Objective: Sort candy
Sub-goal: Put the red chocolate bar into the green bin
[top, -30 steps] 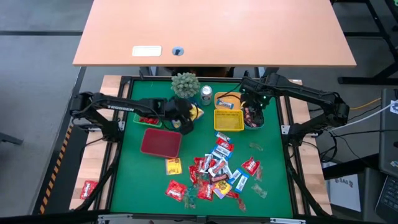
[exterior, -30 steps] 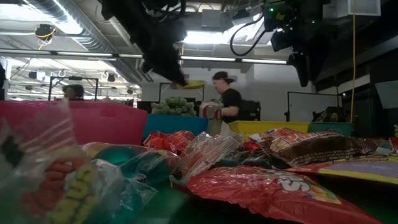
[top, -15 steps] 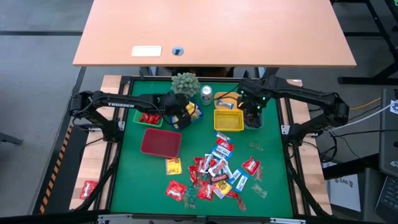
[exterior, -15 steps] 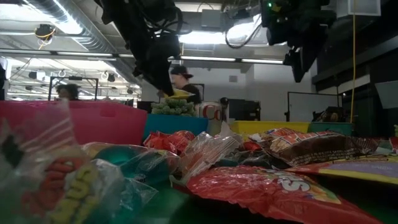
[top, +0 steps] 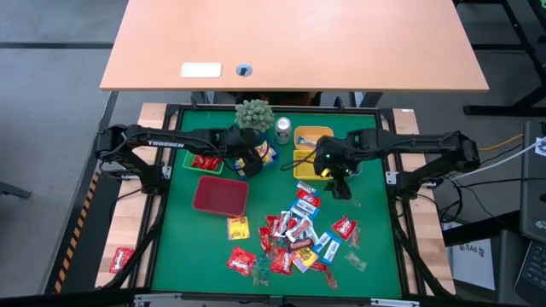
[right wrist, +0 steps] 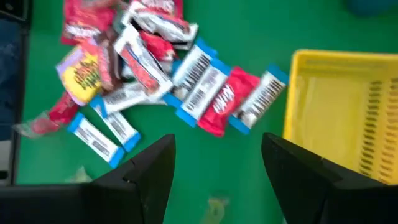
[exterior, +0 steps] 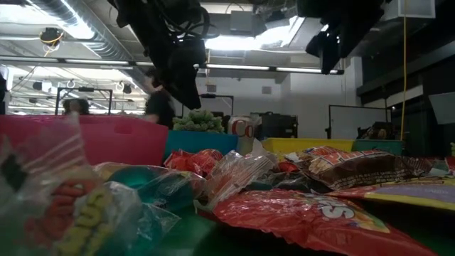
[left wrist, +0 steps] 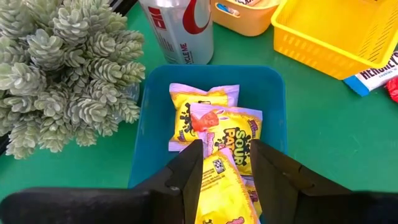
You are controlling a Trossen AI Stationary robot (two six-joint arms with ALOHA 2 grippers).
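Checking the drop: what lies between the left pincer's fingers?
In the left wrist view, a yellow candy packet lies between the left pincer's open fingers, over the blue bin.

Plant (top: 253, 113) and can (top: 282, 130) crowd blue bin (top: 266, 153).

The high view is looking straight down on the whole green table (top: 183, 247). The low view is sitting at tabletop height, looking level across close candy (exterior: 313, 217) into the room. The left wrist view is looking closely down into the blue bin (left wrist: 273, 93). The right wrist view is facing the candy pile, sharing the yellow basket (right wrist: 348, 112) with the high view.
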